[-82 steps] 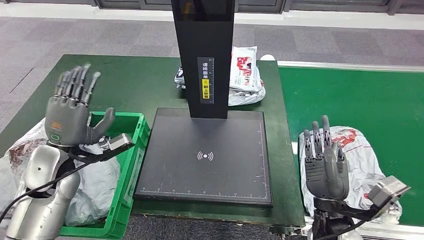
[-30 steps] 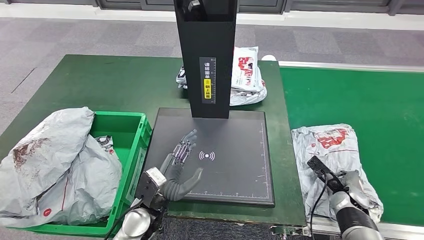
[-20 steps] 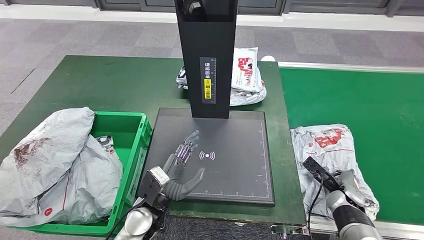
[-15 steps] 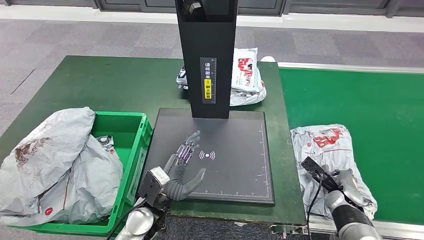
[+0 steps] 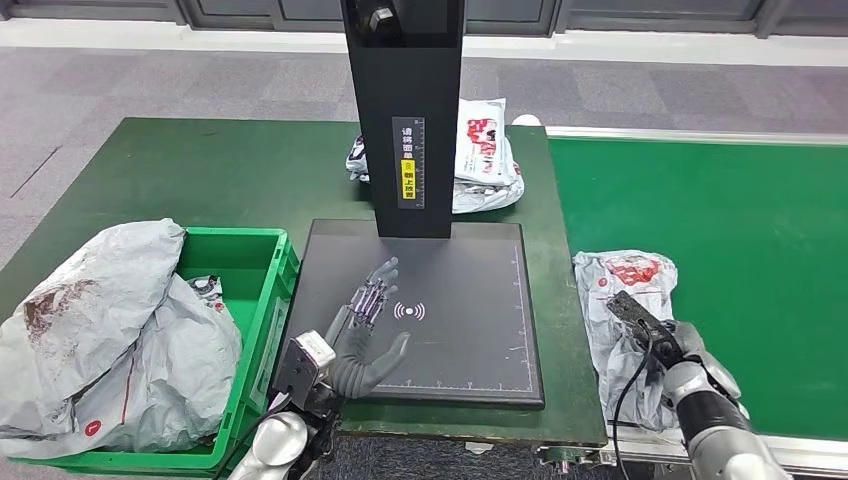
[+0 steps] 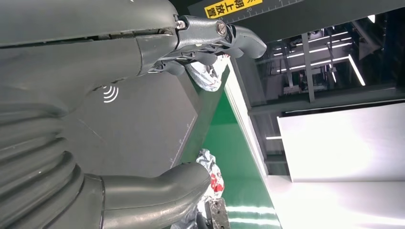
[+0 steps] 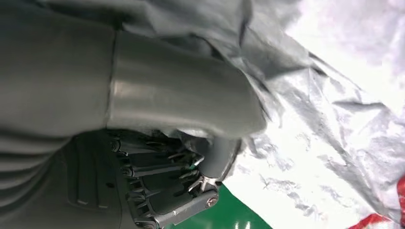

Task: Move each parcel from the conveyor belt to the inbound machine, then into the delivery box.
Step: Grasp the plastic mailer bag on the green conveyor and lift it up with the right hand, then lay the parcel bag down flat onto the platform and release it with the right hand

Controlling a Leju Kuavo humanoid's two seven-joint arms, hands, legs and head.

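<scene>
A grey plastic parcel (image 5: 612, 325) with red print lies bunched at the near left edge of the green conveyor belt (image 5: 720, 210). My right hand (image 5: 690, 348) grips its near side; in the right wrist view the thumb (image 7: 181, 102) presses into the crumpled parcel (image 7: 315, 124) with the fingers (image 7: 162, 191) curled under it. My left hand (image 5: 362, 335) hovers open, fingers spread, over the near left part of the inbound machine's black platform (image 5: 460, 330). The left wrist view shows the platform (image 6: 143, 119) past that left hand (image 6: 143, 62).
The machine's black column (image 5: 402, 110) rises at the back of the platform. A green delivery box (image 5: 262, 300) at the left holds large grey parcels (image 5: 100, 330) that spill over its edge. More parcels (image 5: 485, 155) lie behind the column on the green table.
The parcel under my right hand has bunched up and drawn toward the belt's near left edge. The left hand has moved from above the green box to over the platform. The camera shifted slightly.
</scene>
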